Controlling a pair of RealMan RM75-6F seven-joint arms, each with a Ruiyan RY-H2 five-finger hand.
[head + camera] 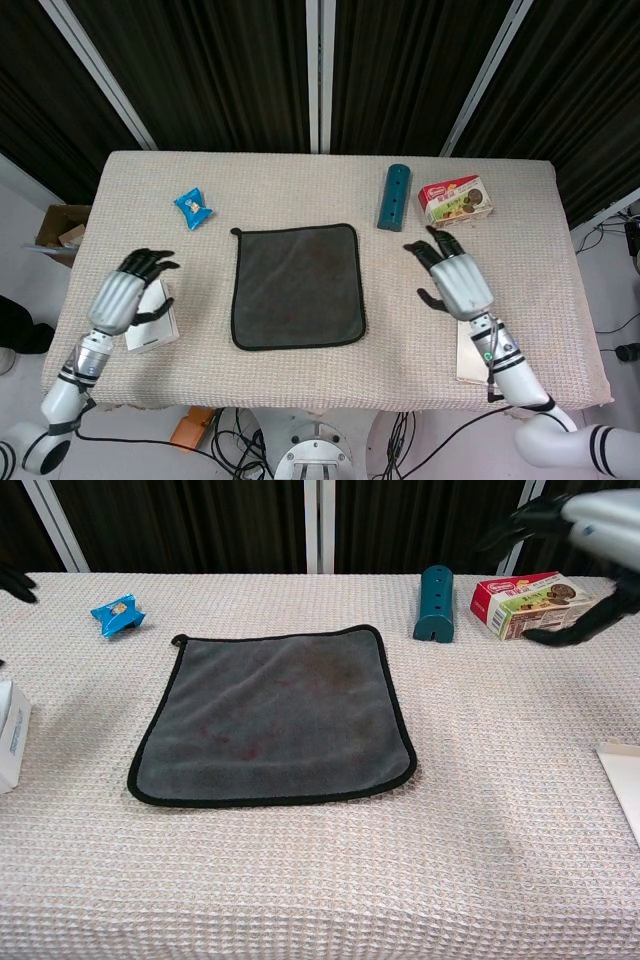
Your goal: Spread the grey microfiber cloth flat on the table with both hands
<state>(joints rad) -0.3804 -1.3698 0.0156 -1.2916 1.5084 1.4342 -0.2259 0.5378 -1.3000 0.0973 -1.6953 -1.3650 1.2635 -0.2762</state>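
The grey microfiber cloth [296, 285] with black edging lies flat and unfolded in the middle of the table [300, 190]; the chest view shows the cloth [272, 716] smooth, its corners out. My left hand [124, 297] hovers off to the left over a white box, well away from the cloth, fingers spread, holding nothing. My right hand [456, 279] is raised to the right of the cloth, fingers apart and empty; in the chest view the right hand [585, 530] shows at the top right corner. Only fingertips of the left hand [12, 580] show at the chest view's left edge.
A blue snack packet [193, 208] lies at the back left. A teal cylinder [394, 196] and a red biscuit box [455, 201] lie at the back right. A white box [150, 318] sits under my left hand. A flat pale card [480, 350] is at the front right.
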